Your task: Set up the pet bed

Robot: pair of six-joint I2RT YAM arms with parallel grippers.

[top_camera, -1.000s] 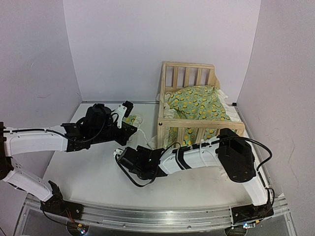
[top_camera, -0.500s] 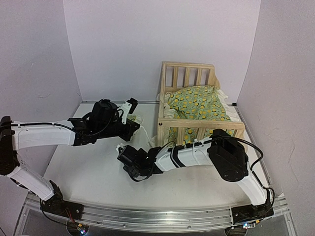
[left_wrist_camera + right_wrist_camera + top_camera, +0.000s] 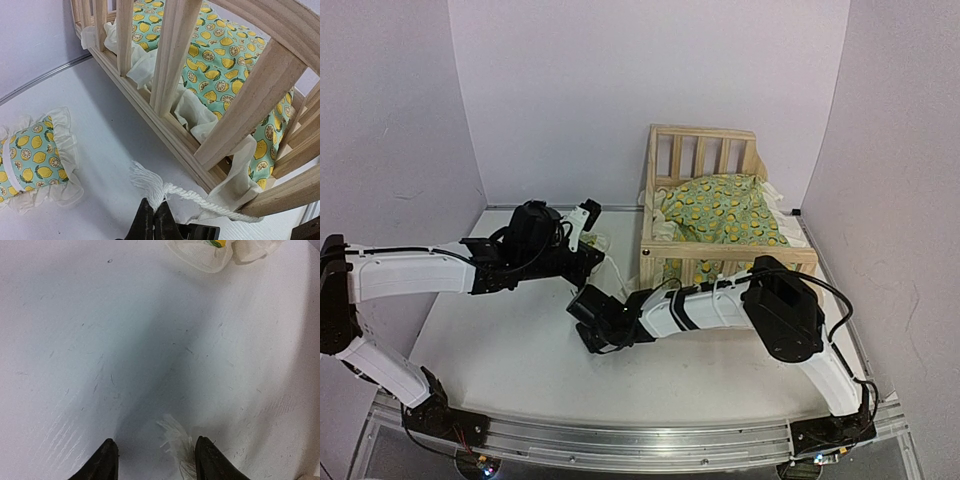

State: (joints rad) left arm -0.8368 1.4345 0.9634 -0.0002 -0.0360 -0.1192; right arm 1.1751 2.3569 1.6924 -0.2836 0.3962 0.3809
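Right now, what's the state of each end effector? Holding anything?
Left end effector: closed, pinching the white cord.
Right end effector: open, holding nothing; a frayed cord end lies between its jaws.

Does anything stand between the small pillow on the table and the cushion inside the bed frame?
Yes: the frame's slatted side stands between the pillow and the cushion. The pillow lies outside it.

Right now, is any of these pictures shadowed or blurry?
Top external view: even, soft light, sharp throughout, only faint shadows on the table. Left wrist view: bright, the pet bed slats crisp, the left tool a dark shape at the bottom edge. Right wrist view: a broad grey shadow crosses the white surface, focus slightly soft.
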